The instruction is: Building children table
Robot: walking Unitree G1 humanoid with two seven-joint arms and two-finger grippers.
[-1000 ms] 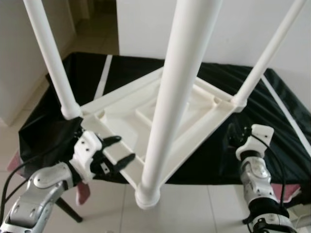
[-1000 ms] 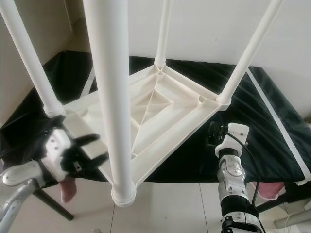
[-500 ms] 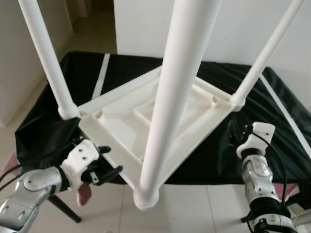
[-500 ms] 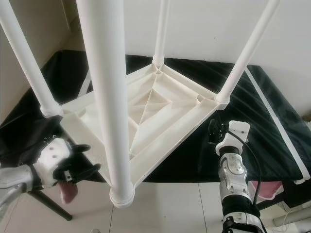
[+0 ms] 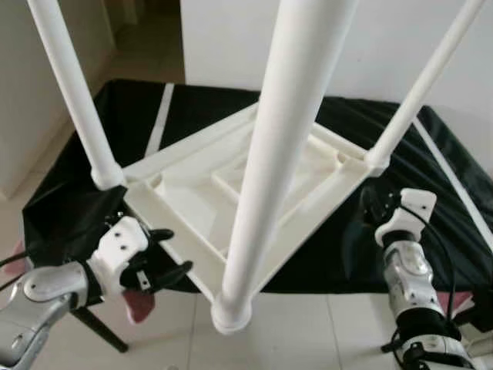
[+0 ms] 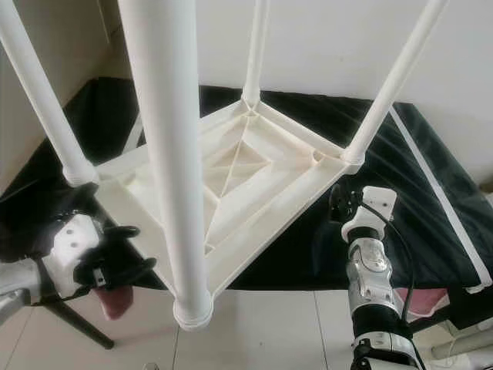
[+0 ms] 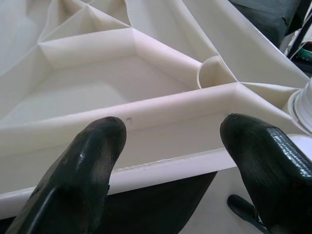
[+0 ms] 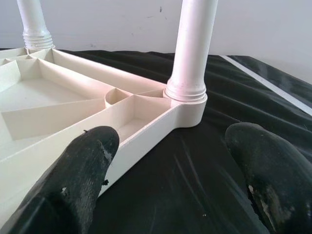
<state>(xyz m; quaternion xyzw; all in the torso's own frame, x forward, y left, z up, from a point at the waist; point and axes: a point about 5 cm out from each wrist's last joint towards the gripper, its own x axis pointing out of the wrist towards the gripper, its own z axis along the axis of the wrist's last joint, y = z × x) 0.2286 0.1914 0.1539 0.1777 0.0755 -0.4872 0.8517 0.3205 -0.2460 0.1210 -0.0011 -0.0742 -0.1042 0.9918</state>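
Children table point(image 5: 231, 185): you see it upside down on the black counter point(image 5: 454, 223), legs up.
Left pincer point(image 5: 166, 258): wide, at near-left edge.
Right pincer point(image 8: 170, 161): wide, beside right corner.

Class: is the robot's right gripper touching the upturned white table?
Apart. In the right wrist view the right gripper is open, and black cloth shows between its fingers and the table's corner edge.
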